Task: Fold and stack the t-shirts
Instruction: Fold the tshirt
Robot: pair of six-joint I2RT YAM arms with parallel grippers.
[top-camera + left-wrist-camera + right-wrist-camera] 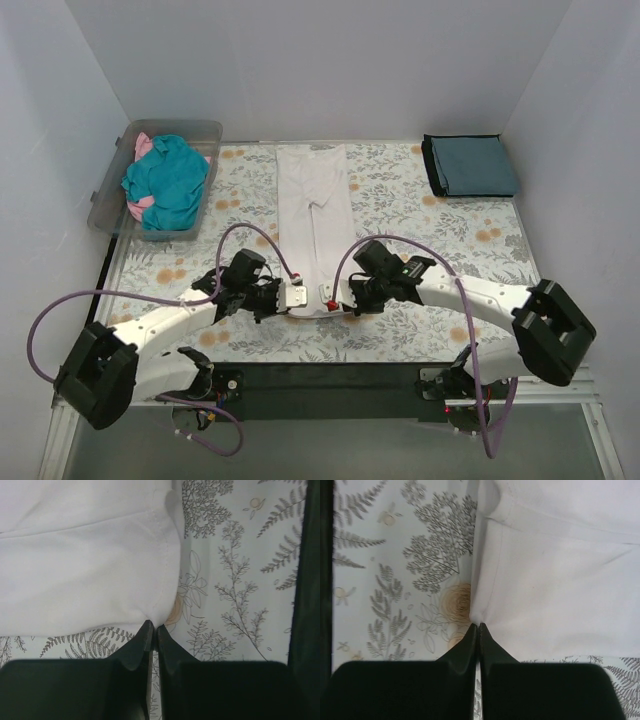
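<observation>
The soft white t-shirt [312, 215] lies as a narrow strip on the floral-patterned table cover [420, 200], its long axis running straight away from the arm bases. Your left gripper [153, 630] and right gripper [477, 627] sit side by side at its near end, each pinched shut on a hem corner. Both are equally near, so any fold likely goes forward along that axis.

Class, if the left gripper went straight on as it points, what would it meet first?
The white tee: the left gripper is shut on its corner, so cloth comes first, probably with the cover just under it.
</observation>
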